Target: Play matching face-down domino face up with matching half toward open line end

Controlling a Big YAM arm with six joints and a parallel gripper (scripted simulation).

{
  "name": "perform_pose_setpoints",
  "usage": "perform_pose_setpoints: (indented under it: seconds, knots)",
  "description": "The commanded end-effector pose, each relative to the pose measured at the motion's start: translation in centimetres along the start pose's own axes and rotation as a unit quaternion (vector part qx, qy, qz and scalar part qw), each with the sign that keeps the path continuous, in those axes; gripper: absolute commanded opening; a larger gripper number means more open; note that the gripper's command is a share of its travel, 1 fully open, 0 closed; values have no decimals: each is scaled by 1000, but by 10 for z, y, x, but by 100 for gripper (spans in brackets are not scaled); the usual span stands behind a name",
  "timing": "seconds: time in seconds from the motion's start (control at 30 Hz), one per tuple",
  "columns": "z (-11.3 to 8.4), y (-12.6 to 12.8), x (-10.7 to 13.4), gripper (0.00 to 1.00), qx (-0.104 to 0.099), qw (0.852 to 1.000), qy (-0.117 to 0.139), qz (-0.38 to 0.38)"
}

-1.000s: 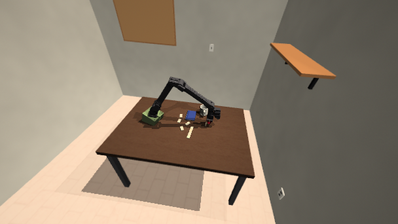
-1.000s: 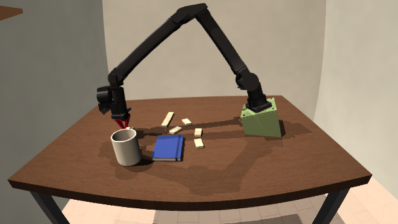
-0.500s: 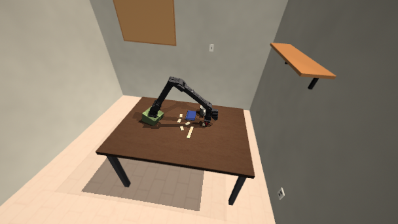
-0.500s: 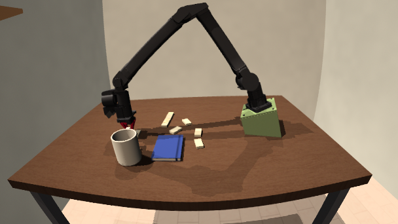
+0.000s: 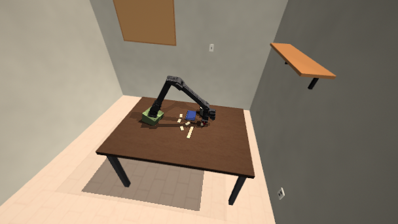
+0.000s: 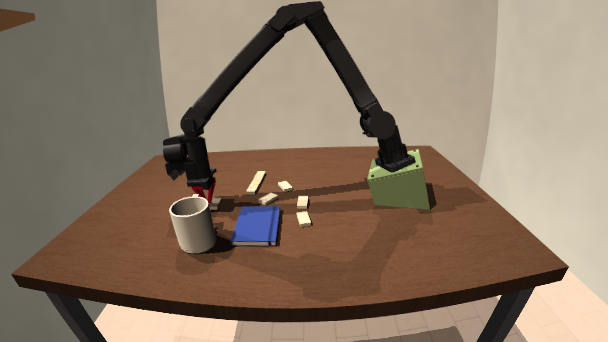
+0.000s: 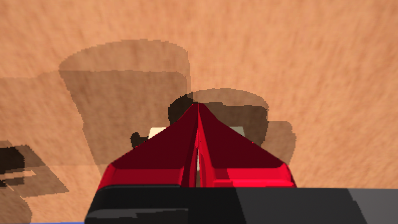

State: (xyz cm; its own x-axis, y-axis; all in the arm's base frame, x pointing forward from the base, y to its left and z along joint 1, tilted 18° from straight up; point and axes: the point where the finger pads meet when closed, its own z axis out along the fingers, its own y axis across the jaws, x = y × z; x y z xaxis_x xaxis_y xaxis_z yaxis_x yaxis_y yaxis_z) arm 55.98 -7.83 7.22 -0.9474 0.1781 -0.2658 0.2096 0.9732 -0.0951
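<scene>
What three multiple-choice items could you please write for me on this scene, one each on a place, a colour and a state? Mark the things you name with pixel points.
1. Where is the blue book point(image 5: 191, 115) point(image 6: 256, 225) point(image 7: 60, 223)?
A) On the wall shelf
B) On the floor
C) Flat on the table point(image 5: 213, 147) point(image 6: 350, 280) point(image 7: 300, 50)

2. What colour is the block point(image 5: 151, 119) point(image 6: 400, 192) under the arm's foot?
A) Green
B) Yellow
C) White

3. How does the gripper point(image 5: 204, 123) point(image 6: 207, 201) point(image 7: 198, 113) stand?
A) Wide open
B) Shut
C) Half open

Right letters:
1. C: the exterior view shows the book's cover facing up, its underside down on the wood.
2. A: the block's faces are green in both the top and exterior views.
3. B: the wrist view shows the two red fingers meeting at their tips.
</scene>
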Motion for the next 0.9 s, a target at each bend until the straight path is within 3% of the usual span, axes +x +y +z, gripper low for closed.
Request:
perform_pose_setpoints:
  seconds: [0.0, 0.03, 0.07, 0.37, 0.6, 0.63, 0.87]
  knots:
    - [-23, -1, -11, 0, -2, 1000, -27, 3]
    - [-23, -1, -11, 0, -2, 1000, -27, 3]
    - [-8, 0, -4, 0, -1, 1000, -9, 1]
    - [-35, 0, -8, 0, -3, 999, -35, 4]
    - [-35, 0, -8, 0, -3, 999, -35, 4]
    - [-14, -1, 2, 0, -1, 1000, -11, 1]
    - [-36, 2, -8, 0, -3, 999, -36, 4]
